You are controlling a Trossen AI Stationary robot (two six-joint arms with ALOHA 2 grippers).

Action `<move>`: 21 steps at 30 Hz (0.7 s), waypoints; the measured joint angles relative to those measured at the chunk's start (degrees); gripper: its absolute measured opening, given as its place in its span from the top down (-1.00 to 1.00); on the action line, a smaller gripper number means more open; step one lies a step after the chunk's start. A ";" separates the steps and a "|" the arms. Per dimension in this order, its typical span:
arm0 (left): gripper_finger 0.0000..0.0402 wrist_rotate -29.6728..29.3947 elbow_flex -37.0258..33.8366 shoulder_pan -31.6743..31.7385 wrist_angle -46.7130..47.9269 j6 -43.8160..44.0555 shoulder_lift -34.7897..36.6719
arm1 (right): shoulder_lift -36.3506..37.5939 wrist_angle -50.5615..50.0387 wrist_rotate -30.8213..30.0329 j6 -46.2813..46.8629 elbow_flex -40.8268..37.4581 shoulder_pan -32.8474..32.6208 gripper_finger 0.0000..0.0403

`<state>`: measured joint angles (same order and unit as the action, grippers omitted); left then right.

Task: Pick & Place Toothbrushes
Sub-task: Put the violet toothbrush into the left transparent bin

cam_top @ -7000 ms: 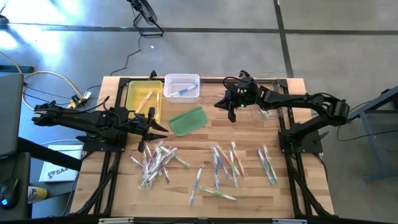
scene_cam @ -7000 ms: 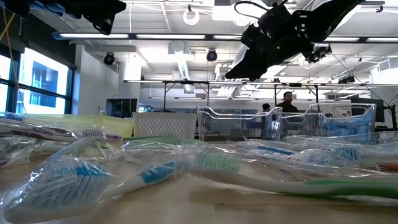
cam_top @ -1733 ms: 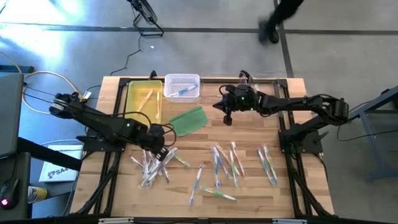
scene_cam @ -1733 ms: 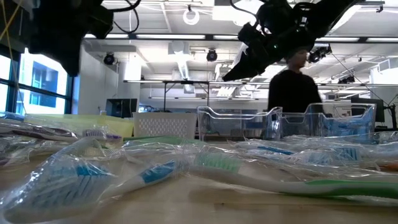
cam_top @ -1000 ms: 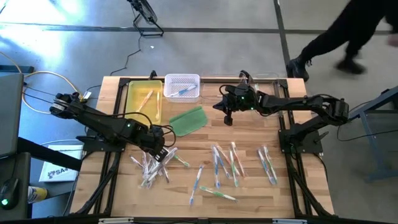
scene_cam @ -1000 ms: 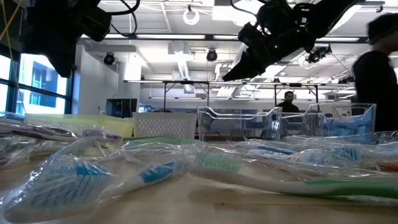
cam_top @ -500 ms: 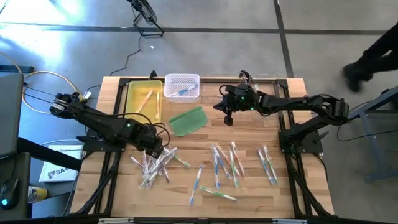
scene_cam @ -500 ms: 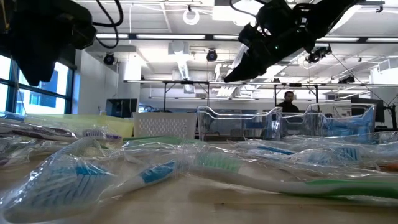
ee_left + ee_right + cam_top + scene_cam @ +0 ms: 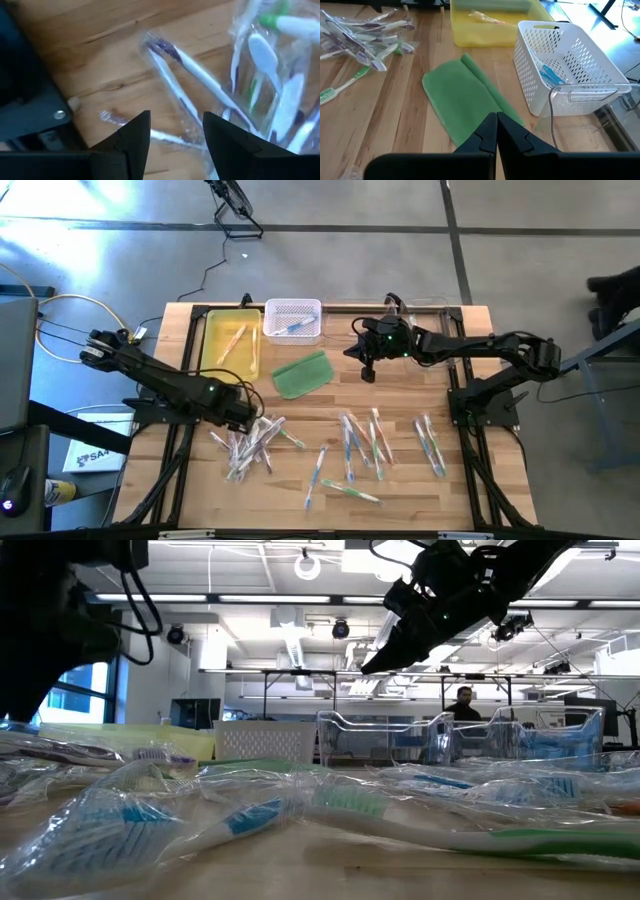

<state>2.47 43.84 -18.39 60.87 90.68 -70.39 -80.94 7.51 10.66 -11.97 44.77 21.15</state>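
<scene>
Item: sorting station, toothbrush pick-and-place, pick under way. The left gripper (image 9: 247, 420) is hanging low over the left heap of wrapped toothbrushes (image 9: 250, 442), its fingers (image 9: 131, 140) spread apart and holding nothing; in the left wrist view a purple-bristled brush in a clear wrapper (image 9: 182, 80) is lying on the wood just ahead of the gap between them, which suggests the jaws are being lined up to straddle that one handle. The heap is sitting loose and overlapping, so a neighbouring wrapper is likely to be dragging along with any grasp. A second scatter of toothbrushes (image 9: 360, 442) is lying across the middle and right of the table (image 9: 400, 490), well apart from both grippers. Receiving bins are standing along the far edge: a yellow tray (image 9: 229, 340) carrying two orange-pink brushes and a white mesh basket (image 9: 292, 320) carrying a blue one, apparently sorting by colour. A green pad (image 9: 301, 373) is lying between the bins and the heap. The right gripper (image 9: 367, 370) is waiting raised beside the pad, fingers pressed together, empty, probably keeping clear of the left arm's working space.
</scene>
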 joint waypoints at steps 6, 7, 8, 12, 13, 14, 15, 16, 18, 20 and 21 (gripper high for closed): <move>0.12 -0.59 -0.84 0.00 -4.84 1.54 0.02 | 0.02 0.00 0.00 -0.14 0.02 0.01 0.99; 0.12 -1.15 -0.86 0.00 -5.41 1.55 0.02 | 0.01 0.00 0.00 -0.19 0.02 0.01 0.99; 0.12 -1.79 -0.86 0.00 -5.81 1.56 0.02 | 0.01 0.00 -0.02 -0.31 0.00 0.02 0.99; 0.12 -4.98 -0.86 0.00 -5.94 1.64 0.02 | 0.01 0.00 0.00 -0.33 0.00 0.01 0.99; 0.12 -5.69 -0.85 0.00 -5.90 1.84 0.02 | 0.02 0.00 0.00 -0.33 0.01 0.00 0.99; 0.12 -6.21 -0.85 0.00 -5.87 2.20 0.02 | 0.01 0.00 0.00 -0.33 0.02 -0.01 0.99; 0.12 -6.40 -0.85 0.00 -5.83 2.44 0.02 | 0.02 0.00 0.00 -0.33 0.01 0.01 0.99; 0.12 -6.52 -0.85 0.00 -5.65 2.59 0.02 | 0.02 -0.02 0.00 -0.33 0.02 0.02 0.99; 0.12 -6.52 -0.86 0.00 -5.05 2.62 0.02 | 0.02 -0.02 0.00 -0.33 0.02 -0.01 0.99; 0.12 -6.83 -0.85 0.00 -5.02 2.64 0.02 | 0.02 -0.02 0.00 -0.33 0.00 0.02 0.99; 0.12 -7.41 -0.86 0.00 -5.02 2.66 0.02 | 0.02 -0.02 0.00 -0.34 0.01 0.02 0.99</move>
<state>-4.95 42.98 -18.39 55.86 93.34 -70.37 -80.93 7.49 10.66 -12.30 44.79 21.17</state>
